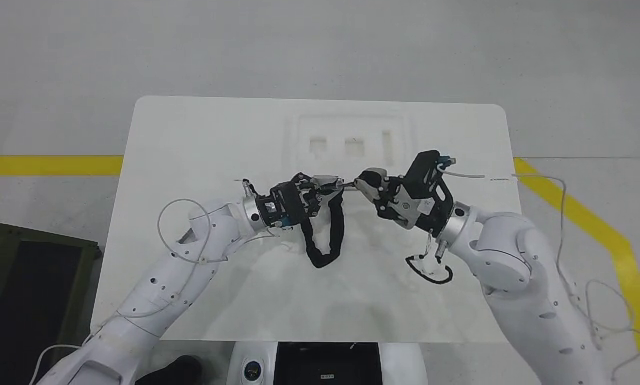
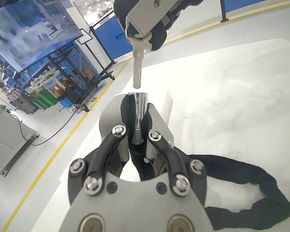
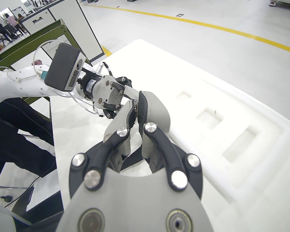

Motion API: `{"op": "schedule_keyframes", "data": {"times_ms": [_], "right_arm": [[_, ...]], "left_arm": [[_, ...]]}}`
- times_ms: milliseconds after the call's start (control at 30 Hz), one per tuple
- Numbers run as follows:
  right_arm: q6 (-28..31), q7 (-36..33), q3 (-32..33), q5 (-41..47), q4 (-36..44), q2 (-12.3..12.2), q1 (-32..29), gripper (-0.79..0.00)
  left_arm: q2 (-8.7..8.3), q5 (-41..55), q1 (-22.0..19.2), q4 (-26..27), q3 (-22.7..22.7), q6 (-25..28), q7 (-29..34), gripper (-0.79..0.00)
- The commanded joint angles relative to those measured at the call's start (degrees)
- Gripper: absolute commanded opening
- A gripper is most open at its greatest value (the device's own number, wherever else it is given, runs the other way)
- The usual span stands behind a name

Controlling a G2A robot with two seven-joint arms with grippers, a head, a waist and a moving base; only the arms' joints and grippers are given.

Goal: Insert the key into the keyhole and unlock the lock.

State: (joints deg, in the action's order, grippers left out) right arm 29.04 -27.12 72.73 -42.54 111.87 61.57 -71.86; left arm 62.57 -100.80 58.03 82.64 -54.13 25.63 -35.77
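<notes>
My left gripper [image 2: 136, 108] is shut on the chrome cylinder of the lock [image 2: 138, 112], held above the table's middle. The lock's black fabric-covered cable [image 2: 261, 187] hangs in a loop below it [image 1: 328, 240]. My right gripper [image 3: 135, 111] is shut on the head of a silver key [image 2: 138, 66], and it also appears in the left wrist view [image 2: 147, 18]. The key's blade points at the cylinder's end, its tip a small gap short of the keyhole. In the top view both grippers [image 1: 318, 194] [image 1: 368, 184] meet tip to tip over the table.
A white foam tray [image 1: 350, 145] with three rectangular recesses lies on the white table [image 1: 200, 135] behind the grippers. A black ring-shaped cable loop [image 1: 430, 268] hangs by the right wrist. Yellow floor lines run beyond both table sides.
</notes>
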Motion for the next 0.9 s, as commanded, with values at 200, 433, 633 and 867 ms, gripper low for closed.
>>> {"op": "schedule_keyframes", "data": {"times_ms": [200,433,633,867], "right_arm": [[0.0,-0.2,0.5,-0.3,0.0,-0.1,-0.3,-0.785],[-0.4,-0.3,0.6,-0.3,0.4,-0.2,-0.6,-0.785],[-0.5,-0.5,0.4,-0.1,0.4,-0.2,-0.5,-0.785],[-0.5,-0.5,-0.1,0.0,0.1,-0.2,-0.2,-0.785]], "left_arm": [[0.13,-0.1,0.2,0.0,-0.2,0.3,0.0,-0.785],[0.17,0.0,0.3,0.0,-0.3,0.6,0.2,-0.785],[0.17,0.0,0.3,0.0,-0.3,0.6,0.2,-0.785],[0.17,0.0,0.3,0.0,-0.3,0.6,0.2,-0.785]]}}
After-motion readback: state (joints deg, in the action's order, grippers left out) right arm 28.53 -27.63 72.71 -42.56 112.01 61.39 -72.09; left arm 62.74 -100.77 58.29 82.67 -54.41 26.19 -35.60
